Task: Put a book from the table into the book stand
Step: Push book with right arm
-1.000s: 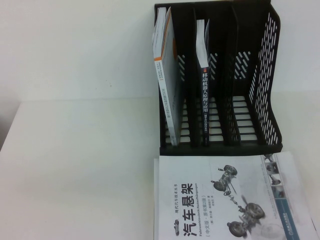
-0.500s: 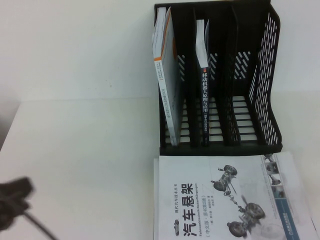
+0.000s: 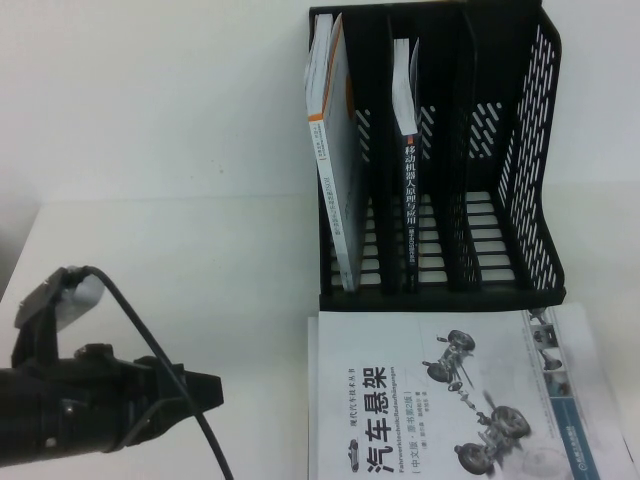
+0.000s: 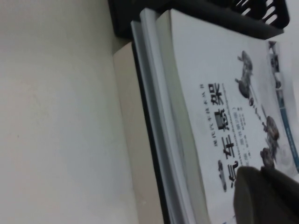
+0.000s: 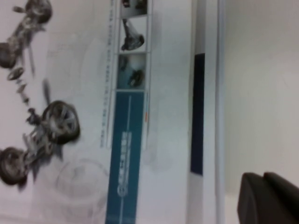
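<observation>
While the large white-covered book with bold black title lies flat on other books on the white table, just in front of the black three-slot plastic book stand, the left gripper hovers well apart at its left, fingers' spread impossible to tell. Half a second earlier that arm barely showed. The right gripper sits beside the book's right edge, fingers likewise unclear.

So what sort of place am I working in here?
Probably a desk or lab bench: white table, black book stand, stacked book. Left claw nears it; right claw alongside.
</observation>
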